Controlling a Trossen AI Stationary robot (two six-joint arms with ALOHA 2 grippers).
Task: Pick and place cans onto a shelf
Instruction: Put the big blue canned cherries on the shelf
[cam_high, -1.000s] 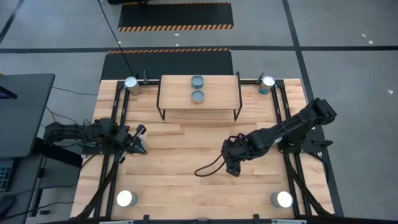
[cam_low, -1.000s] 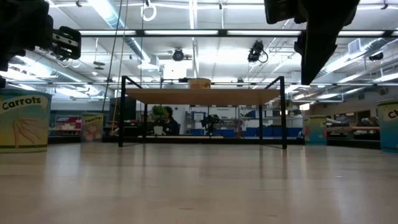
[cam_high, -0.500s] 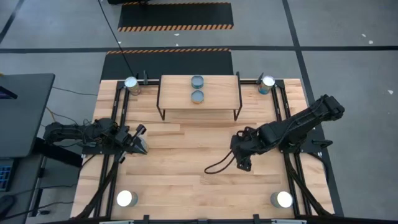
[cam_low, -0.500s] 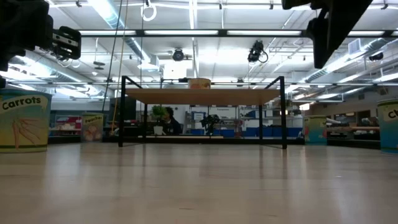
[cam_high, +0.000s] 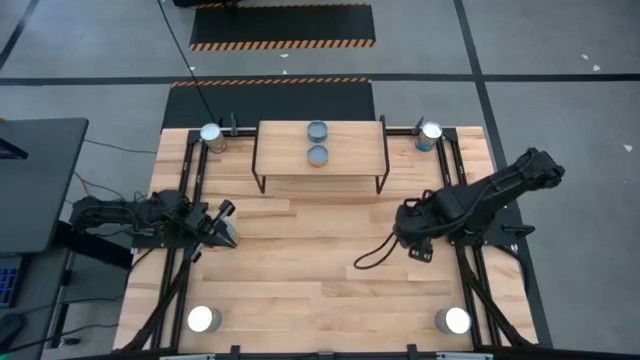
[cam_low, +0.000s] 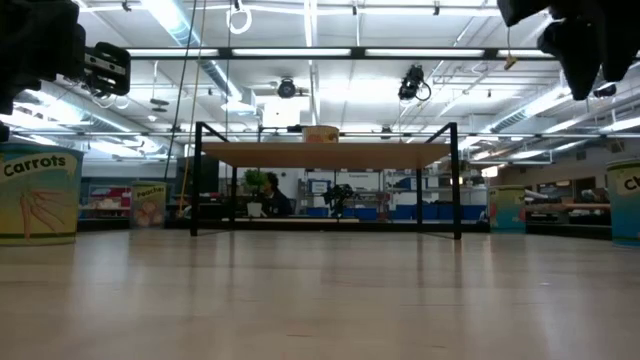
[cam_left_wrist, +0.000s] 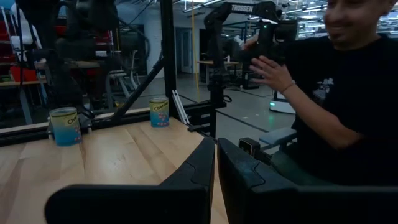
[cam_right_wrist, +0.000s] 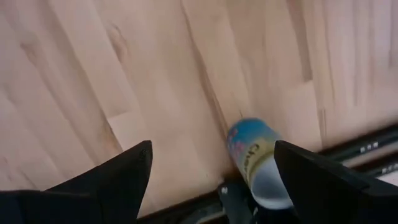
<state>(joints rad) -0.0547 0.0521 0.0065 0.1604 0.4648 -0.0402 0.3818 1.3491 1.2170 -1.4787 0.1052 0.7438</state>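
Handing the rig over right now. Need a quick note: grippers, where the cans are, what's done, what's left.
Left gripper: shut, empty, parked at the table's left side.
Right gripper: open, empty, above the table's right half, with the middle-right can in its wrist view.
Done: two cans on the shelf, far one and near one.
Left: six cans along the table sides: far-left, far-right, near-left, near-right, middle-left, middle-right.
A person is beside the table in the left wrist view.
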